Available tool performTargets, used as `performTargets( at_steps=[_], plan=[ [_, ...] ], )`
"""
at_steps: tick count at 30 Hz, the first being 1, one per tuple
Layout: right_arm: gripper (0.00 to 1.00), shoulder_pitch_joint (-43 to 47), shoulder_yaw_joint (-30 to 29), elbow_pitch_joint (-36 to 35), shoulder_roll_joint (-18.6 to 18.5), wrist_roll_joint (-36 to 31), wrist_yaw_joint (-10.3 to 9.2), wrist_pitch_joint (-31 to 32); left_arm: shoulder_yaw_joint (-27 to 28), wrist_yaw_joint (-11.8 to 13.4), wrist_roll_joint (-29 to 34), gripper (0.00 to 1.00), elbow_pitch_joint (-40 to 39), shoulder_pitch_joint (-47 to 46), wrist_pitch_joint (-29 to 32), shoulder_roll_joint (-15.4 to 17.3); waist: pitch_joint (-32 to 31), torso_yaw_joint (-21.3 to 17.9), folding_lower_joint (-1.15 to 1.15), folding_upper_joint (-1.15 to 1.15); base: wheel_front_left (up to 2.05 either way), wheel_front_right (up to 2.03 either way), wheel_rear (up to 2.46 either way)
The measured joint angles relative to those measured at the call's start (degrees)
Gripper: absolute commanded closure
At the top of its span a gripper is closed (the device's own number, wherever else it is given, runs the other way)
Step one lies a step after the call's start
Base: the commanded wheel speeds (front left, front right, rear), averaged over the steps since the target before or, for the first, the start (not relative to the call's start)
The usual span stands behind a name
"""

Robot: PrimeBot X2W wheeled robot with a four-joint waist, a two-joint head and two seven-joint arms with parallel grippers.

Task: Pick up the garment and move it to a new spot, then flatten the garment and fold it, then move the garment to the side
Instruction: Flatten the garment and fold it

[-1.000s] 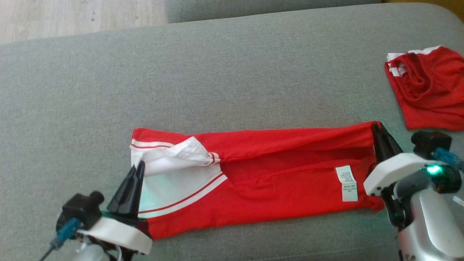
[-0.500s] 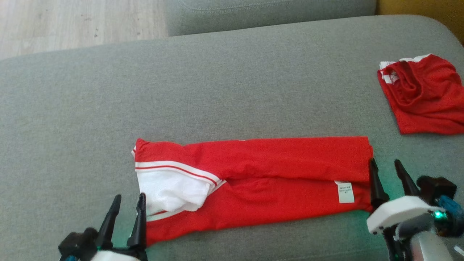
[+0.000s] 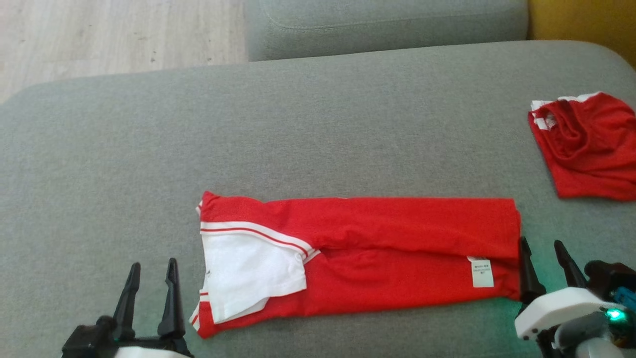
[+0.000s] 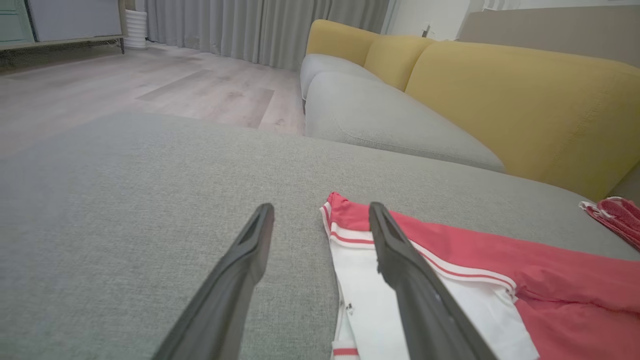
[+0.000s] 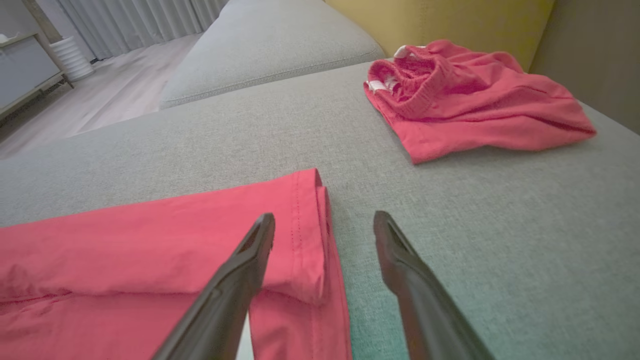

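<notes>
The left claw [image 3: 153, 263] and right claw [image 3: 539, 242] have let go of the folded red garment [image 3: 397, 233] and drawn back. Head view: both claws released and empty, with the garment between them on the sofa [image 3: 298, 124]. Left wrist view: the garment's white end lies past the right finger. Right wrist view: its hem lies past the left finger.

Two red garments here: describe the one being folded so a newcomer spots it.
On the grey sofa seat, near the front edge, lies the garment. It is a long flat red band with a white end; the other red piece is crumpled.
</notes>
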Motion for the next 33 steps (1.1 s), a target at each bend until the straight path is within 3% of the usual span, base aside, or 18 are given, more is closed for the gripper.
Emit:
performTargets(
  at_steps=[7,23,24,25,27,28,33],
  plan=[
    [0.00,-2.8,-2.0,1.4,0.0,-1.4,-0.01,0.9,1.5,1.0,2.5,0.00,-0.8,-0.1,0.0,-1.2,-0.3,2.1,0.00,0.00,0.00,0.00,0.00],
    [0.00,-6.8,-5.2,18.3,0.0,-3.4,-0.01,-0.5,1.6,0.9,4.0,0.00,-1.2,-0.1,0.0,-1.6,1.1,7.3,0.00,0.00,0.00,0.00,0.00],
    [0.10,-7.0,-5.0,18.9,-0.1,-3.0,-0.01,-0.6,1.6,0.9,4.0,0.00,-1.2,-0.1,0.0,-1.6,1.0,7.3,0.00,0.00,0.00,0.00,0.00],
    [0.51,-7.1,-4.8,19.5,-0.1,-2.7,0.00,-1.0,1.6,0.9,4.0,0.00,-1.2,-0.1,0.0,-1.6,0.9,7.2,0.00,0.00,0.00,0.00,0.00],
    [0.79,-7.7,-3.7,20.6,-0.2,-2.3,-0.01,-1.5,1.6,0.9,4.2,0.00,-1.2,-0.1,0.0,-1.6,0.8,6.9,0.00,0.00,0.00,0.00,0.00],
    [1.00,-8.1,-3.2,21.0,-0.2,-2.0,0.00,-1.5,1.6,0.9,4.4,0.00,-1.3,-0.1,0.0,-1.6,0.8,6.7,0.00,0.00,0.00,0.00,0.00],
    [1.00,-9.9,-1.9,22.2,0.0,-1.7,0.00,-1.5,1.6,0.9,4.5,0.00,-1.8,-0.1,0.0,-1.6,0.7,5.0,0.00,0.00,0.00,0.00,0.00]
  ],
)
